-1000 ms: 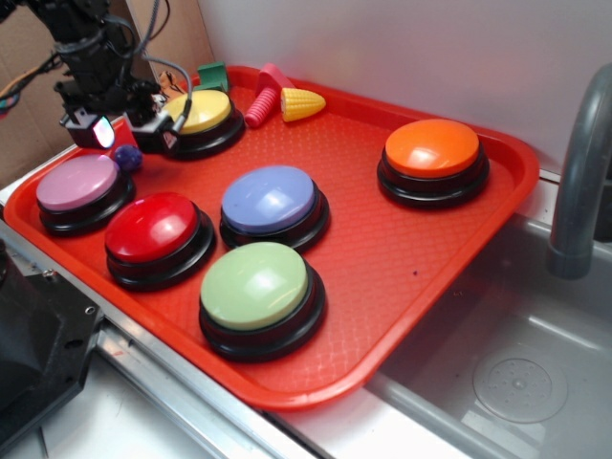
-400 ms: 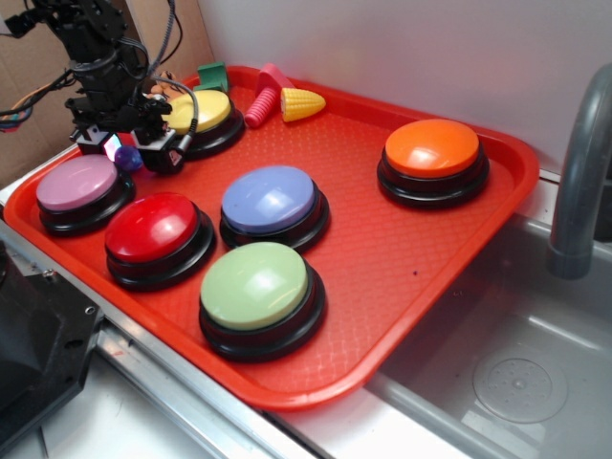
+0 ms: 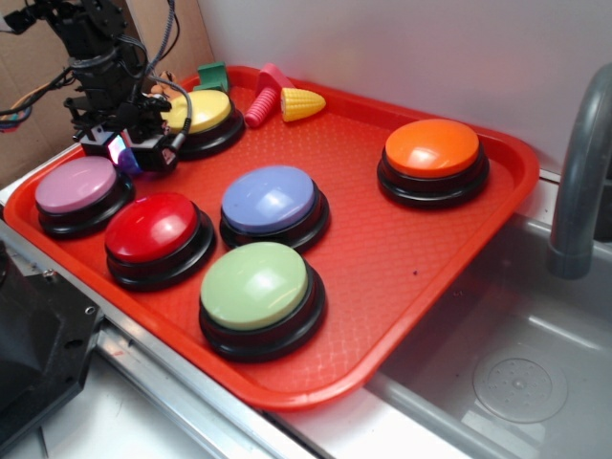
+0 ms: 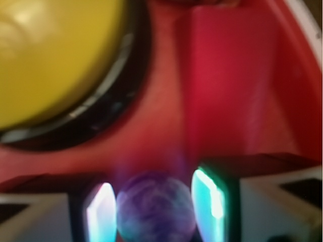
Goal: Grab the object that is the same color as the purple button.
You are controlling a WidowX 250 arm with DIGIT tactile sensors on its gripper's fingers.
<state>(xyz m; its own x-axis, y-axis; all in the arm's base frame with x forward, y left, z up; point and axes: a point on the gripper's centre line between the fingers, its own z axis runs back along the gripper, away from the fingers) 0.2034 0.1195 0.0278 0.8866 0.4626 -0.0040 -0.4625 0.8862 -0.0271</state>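
Closing on the purple ball (image 4: 155,206) w/ the gripper (image 3: 129,153), low on the red tray (image 3: 402,258), just beside the yellow button (image 3: 203,111) on its side toward the pink button (image 3: 76,185). Sitting between both fingertips (image 4: 101,214) in wrist view, narrow gap, pads flanking it; firm contact hard to confirm thru blur. Matching the purple button (image 3: 271,198), mid-tray, well apart from the yellow one. Judging step as grasp phase, not lift yet. Needing next: finishing the squeeze, checking grip, then raising straight up w/o nudging the yellow button.
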